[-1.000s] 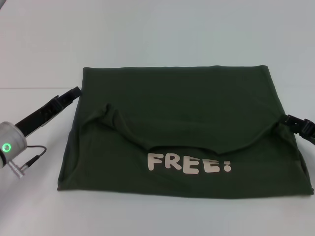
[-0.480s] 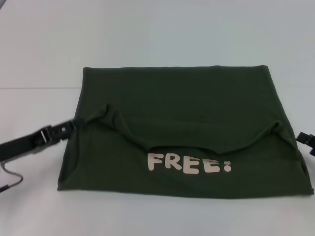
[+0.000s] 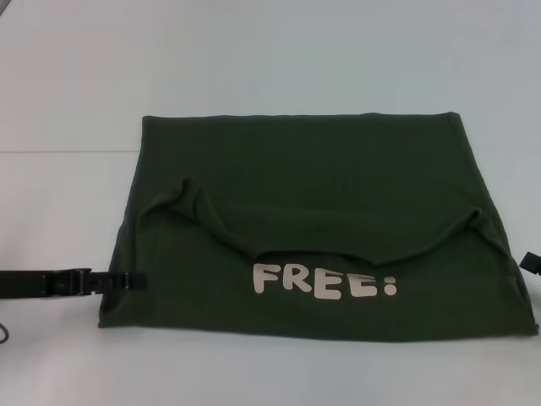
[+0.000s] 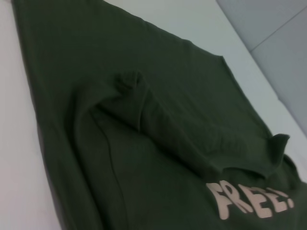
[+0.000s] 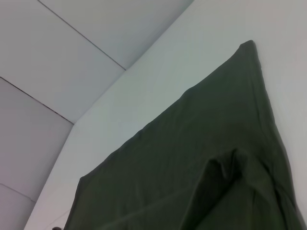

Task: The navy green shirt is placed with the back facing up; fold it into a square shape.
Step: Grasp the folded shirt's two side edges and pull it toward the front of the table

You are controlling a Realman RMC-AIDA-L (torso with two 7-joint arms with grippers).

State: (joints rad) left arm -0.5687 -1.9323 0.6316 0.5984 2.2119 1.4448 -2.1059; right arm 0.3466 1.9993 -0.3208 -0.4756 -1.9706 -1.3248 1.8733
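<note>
While the navy green shirt (image 3: pixel 313 211) lies half-folded on the surface (image 3: pixel 270 59), lettering exposed, further folds remain; my left tool (image 3: pixel 127 280) meets its near-left edge, grip state indeterminable.

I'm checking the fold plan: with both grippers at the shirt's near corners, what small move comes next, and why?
Probably pinch the near hem: the left gripper touches the shirt by its near left corner, the right gripper sits opposite, and the near half lies unfolded.

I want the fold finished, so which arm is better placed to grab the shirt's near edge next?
Probably left. The left gripper lies at the navy green shirt by its near left corner; the right gripper barely shows at the right frame edge.
</note>
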